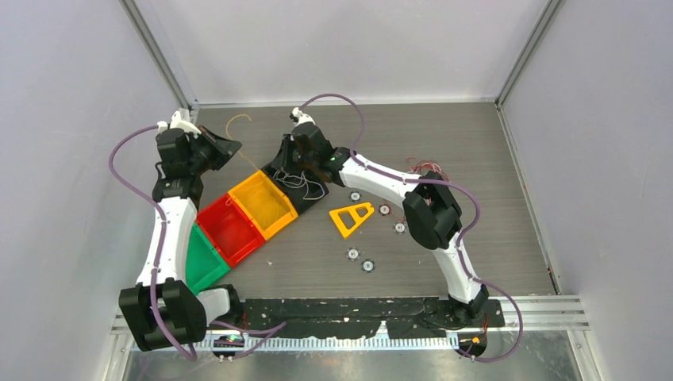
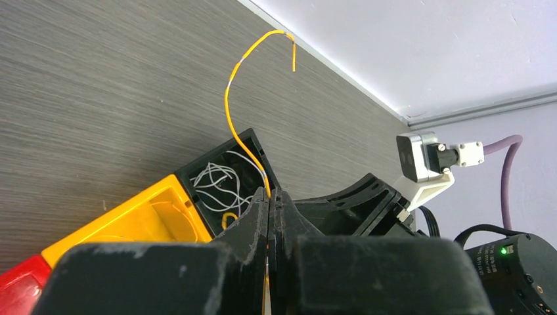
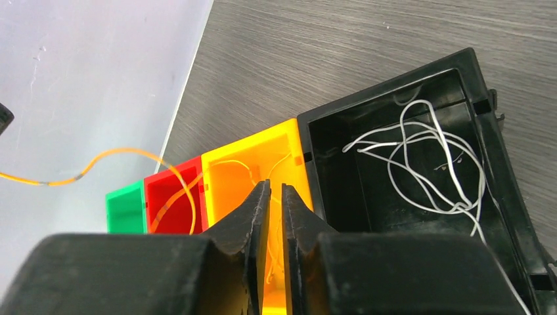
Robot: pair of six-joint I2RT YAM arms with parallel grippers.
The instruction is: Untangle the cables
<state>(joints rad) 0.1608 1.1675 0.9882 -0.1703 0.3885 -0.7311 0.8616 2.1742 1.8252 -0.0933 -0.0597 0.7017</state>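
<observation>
Up in the overhead view, the left gripper (image 1: 230, 148) sits upper left of center, clamped on a yellow wire (image 1: 236, 119) that curls toward the back wall. The right gripper (image 1: 284, 165) hangs over the black bin (image 1: 311, 203) near the middle, and white wires (image 1: 305, 186) lie inside it. Some red wires (image 1: 424, 167) sit on the table right of center, well apart from all that.

Left wrist view: jaws pressed tight together on the yellow wire (image 2: 230, 85), which stands up from the pinch and hooks over at the top of frame. So it's a bit springy but basically weightless.

Right wrist view: its fingers (image 3: 256, 216) are almost together with a thin slit left, above the yellow bin (image 3: 230, 164). Honestly can't tell if a strand is caught in there. The white wires (image 3: 427, 164) loop loosely in the black bin at right.

My take: this is hair-thin, floppy, slippery stuff that kinks and snags easily. I'd pinch one strand near a free end, away from the crossings, and pull gently.
</observation>
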